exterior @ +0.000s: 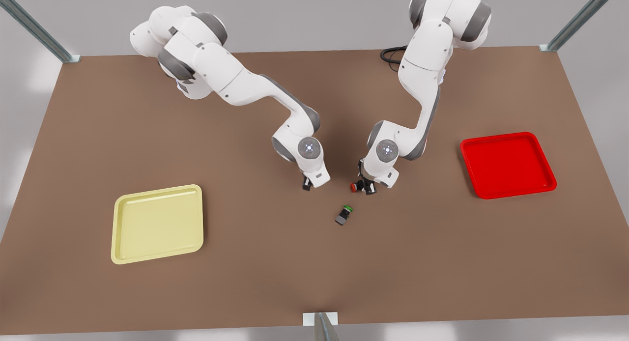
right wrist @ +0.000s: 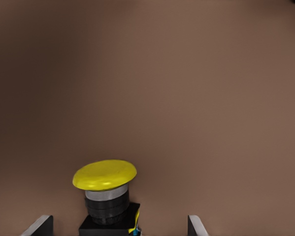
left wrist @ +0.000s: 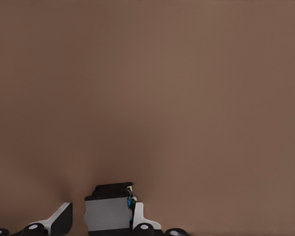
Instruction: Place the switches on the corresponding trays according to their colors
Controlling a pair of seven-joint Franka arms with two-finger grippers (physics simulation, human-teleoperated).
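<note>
A green-capped switch (exterior: 345,215) lies tipped on its side near the middle of the brown desk (exterior: 245,282), and everything else sits around it.

Just beyond it, toward the front view's right, the left tool (exterior: 366,187) (left wrist: 102,216) is down at the desk surface. The red switch (exterior: 355,186) (left wrist: 108,211) lies on its side there, cap pointing toward the front view's left. From the left wrist view its grey-black body sits between the fingers (left wrist: 140,217). One finger is against the body and the other stands a little off, so the tool is released and not yet clamped.

Beyond the green-capped switch toward the front view's left, the right tool (exterior: 307,184) (right wrist: 117,223) hangs low over the desk. In the right wrist view the yellow switch (right wrist: 105,189) lies on its side on the desk with its cap toward the top of the view. The fingers are spread wide on either side of it and neither touches, so this tool is released too.

The yellow tray (exterior: 157,223) lies well off to the front view's left of the green-capped switch. The red tray (exterior: 506,164) lies well off to the front view's right.
</note>
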